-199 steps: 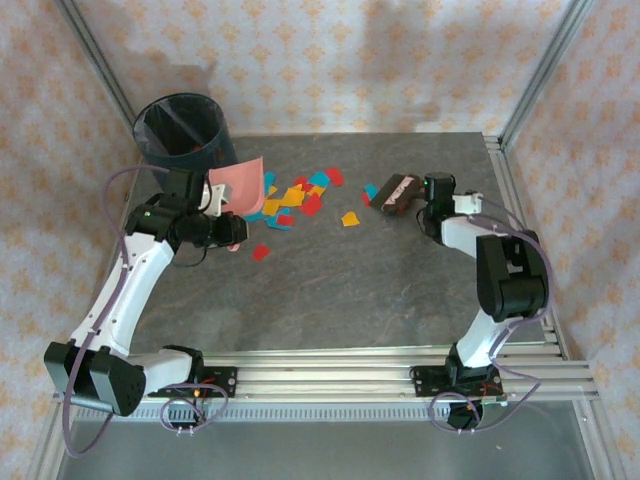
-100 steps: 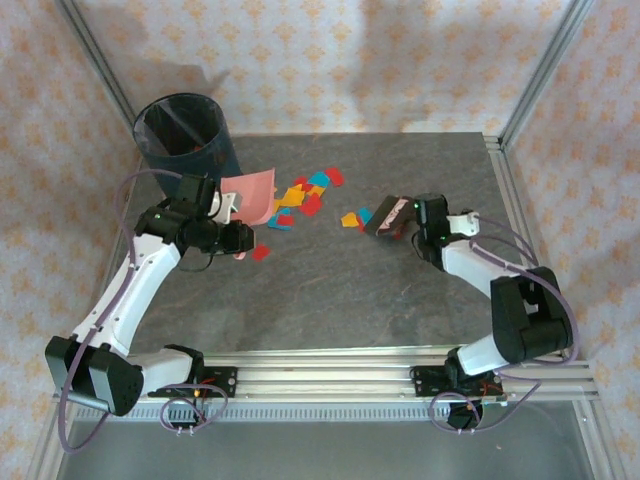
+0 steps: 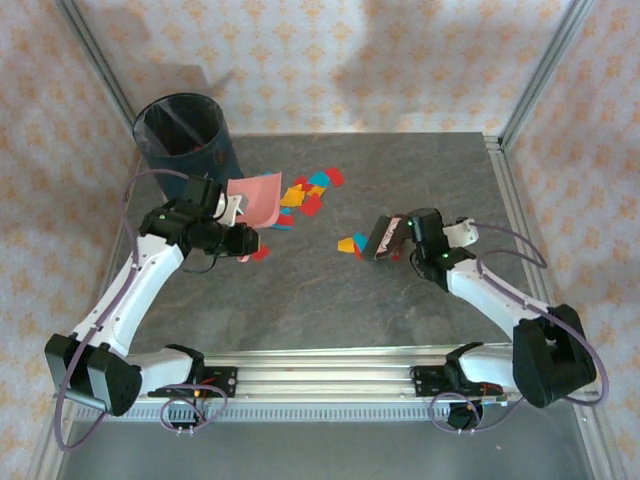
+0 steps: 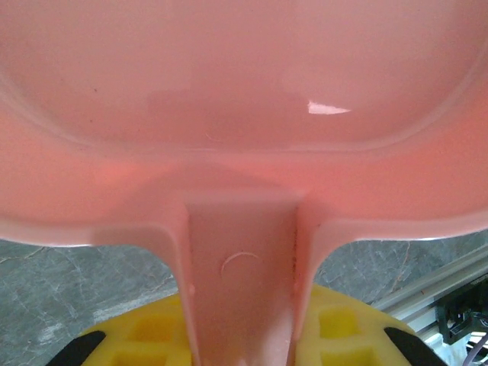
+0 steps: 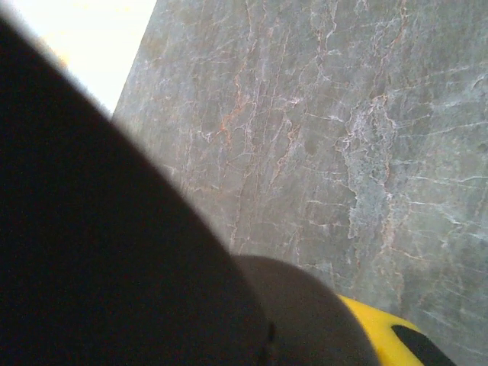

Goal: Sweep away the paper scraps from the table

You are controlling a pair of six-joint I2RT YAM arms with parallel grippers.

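Observation:
Red, yellow and teal paper scraps lie in a cluster on the dark stone table, just right of a pink dustpan. My left gripper is shut on the dustpan's handle, which runs between its yellow fingers. One red scrap lies near the handle. My right gripper is shut on a dark brush, whose left end is against a yellow and a teal scrap. In the right wrist view the brush hides most of the jaws beside a yellow finger.
A dark mesh waste bin stands at the far left corner behind the dustpan. Silver rails edge the table, and patterned walls close the back and sides. Bare stone stretches across the near half.
The right arm has swung the brush toward the near left, dragging a yellow and a teal scrap with it. The dustpan has shifted a little to the right.

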